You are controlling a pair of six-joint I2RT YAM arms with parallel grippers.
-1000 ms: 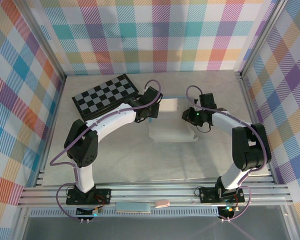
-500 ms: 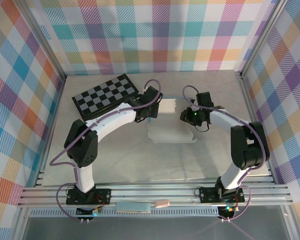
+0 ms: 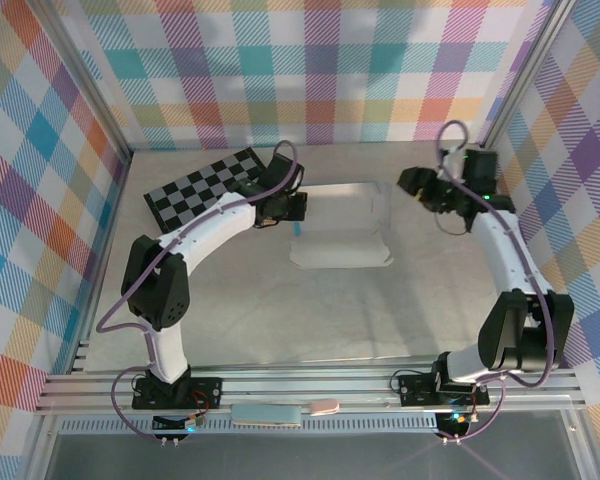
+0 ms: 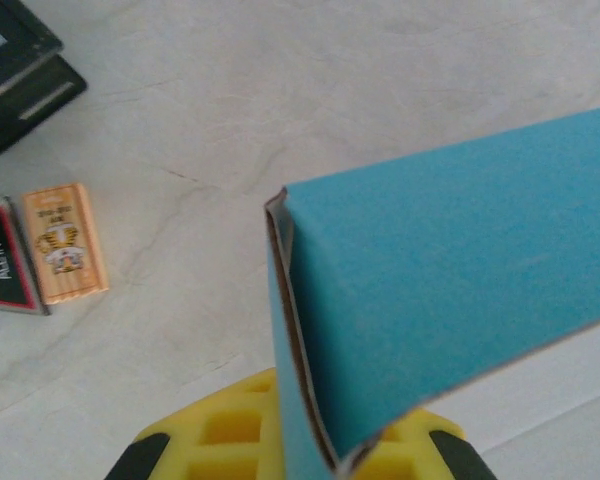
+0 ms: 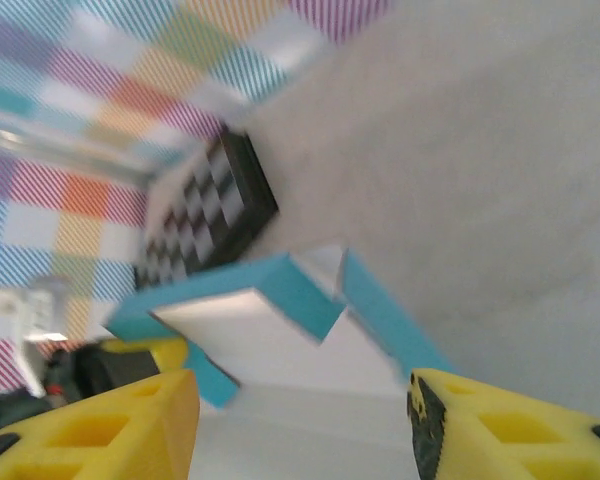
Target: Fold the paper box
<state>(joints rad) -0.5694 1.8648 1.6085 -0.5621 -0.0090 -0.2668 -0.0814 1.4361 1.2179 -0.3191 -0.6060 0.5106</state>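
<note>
Cataloguing from the top view: I am pinching the left edge of the paper box with my left gripper, jaws pressed together on the card. The box is lying mid-table, pale inside facing up, near the checkerboard. My right gripper is hanging well apart from the box, off toward the far right. Turning to the left wrist view: a turquoise panel is standing up out of my yellow fingers, creased along one corner, its cut edge showing how thin it is. A small orange card and a black-and-red triangular tag are lying on the table beside it. Turning to the right wrist view, somewhat blurred: my right fingers are standing spread with nothing between them, and the box's blue walls are rising around its pale floor beyond. Handling note, as I am judging it: light, thin, springy card, likely to dent under hard pinching and spring back from a fold. I am favouring holds on flap edges beside the creases, never mid-panel.
</note>
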